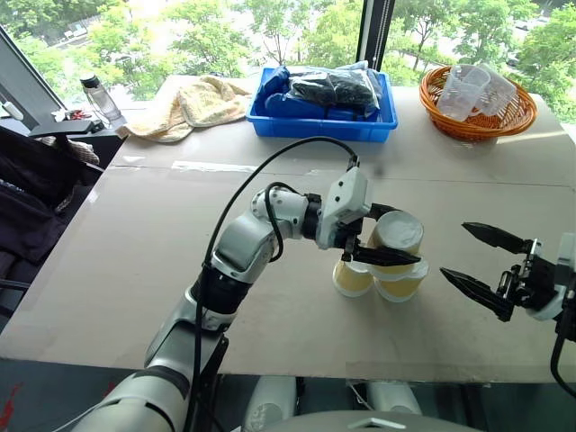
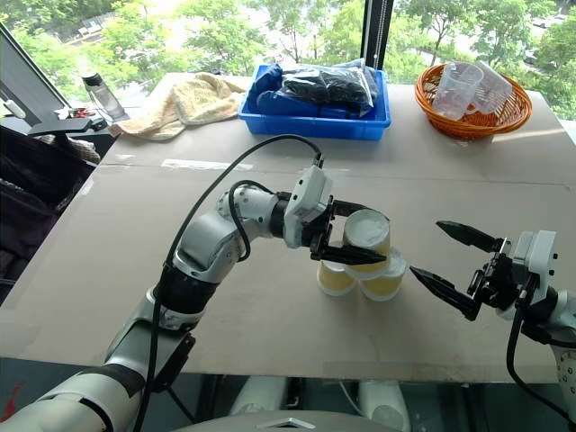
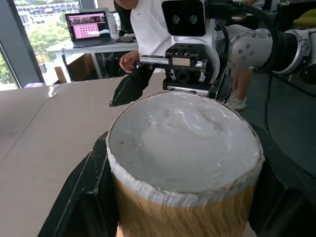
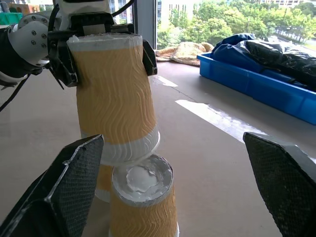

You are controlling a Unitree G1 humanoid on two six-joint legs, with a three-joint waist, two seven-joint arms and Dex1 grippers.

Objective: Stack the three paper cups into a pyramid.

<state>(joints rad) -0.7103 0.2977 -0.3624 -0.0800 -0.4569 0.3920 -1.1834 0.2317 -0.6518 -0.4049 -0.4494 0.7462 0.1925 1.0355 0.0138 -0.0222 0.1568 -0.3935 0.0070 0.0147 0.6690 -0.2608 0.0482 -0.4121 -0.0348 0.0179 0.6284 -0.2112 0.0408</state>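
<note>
Paper cups, three alike: where does each one sit? (Reader)

Legend: Seen from the head, the two base cups stand upside down and touching on the counter (image 1: pixel 180 270), a little toward 4 o'clock from the middle. One is the left base cup (image 1: pixel 351 279) and the other the right base cup (image 1: pixel 400 286). The top cup (image 1: pixel 396 236), also upside down, sits above the seam between them.

Reader: Why is the left gripper (image 1: pixel 400 236) lying level across the stack?

Legend: It reaches in from 9 o'clock of the cups, and its jaws are clamped on the top cup's sides. A side-on hold leaves the rim free to settle on the white bottoms below. The right wrist view shows the top cup tilted, with its rim touching the nearer base cup, so the placement is probably unfinished.

Reader: And the right gripper (image 1: pixel 453 250)?

Legend: It hovers at 3 o'clock of the stack, close by but touching nothing, with its jaws wide apart. From there it could likely steady the stack if a cup slipped.

Reader: What is the main risk?

Legend: Letting go while the top cup leans could tip it off.
</note>
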